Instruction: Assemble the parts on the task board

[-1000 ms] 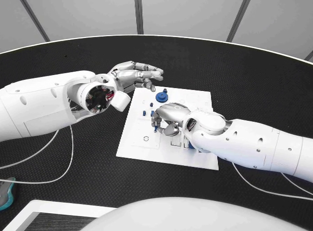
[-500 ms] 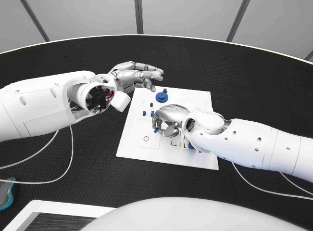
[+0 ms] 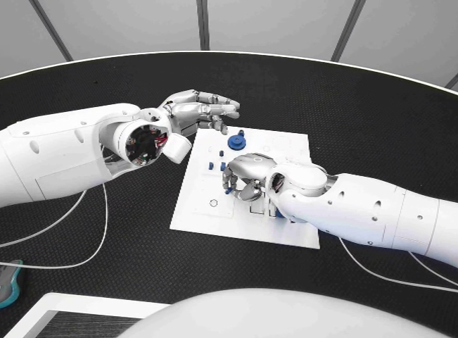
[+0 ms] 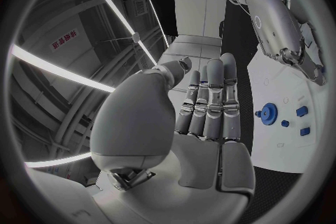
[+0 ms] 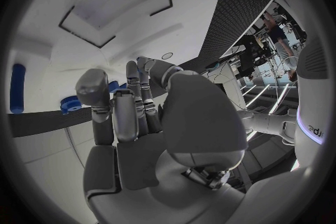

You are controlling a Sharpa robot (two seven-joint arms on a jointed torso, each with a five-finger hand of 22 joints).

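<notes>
The white task board (image 3: 214,211) lies mid-table. On it, a blue gear (image 3: 237,143) sits near the far edge, with small blue parts (image 3: 221,152) beside it. My right hand (image 3: 247,176) hovers over the board's middle, its fingers pointing down and gripping a small blue part (image 3: 229,187). In the right wrist view its palm (image 5: 140,140) is bare, and a blue peg (image 5: 18,87) and the gear (image 5: 70,103) lie beyond it. My left hand (image 3: 198,109) hangs above the board's far left corner. Its fingers (image 4: 210,101) are stretched out and hold nothing.
A white cable (image 3: 77,239) loops over the black table at the left. A teal-and-grey object (image 3: 3,282) lies near the front left edge. A white tray corner (image 3: 56,313) shows at the front.
My right hand has edged slightly lower over the board's middle. The left hand and the other blue parts have stayed put.
</notes>
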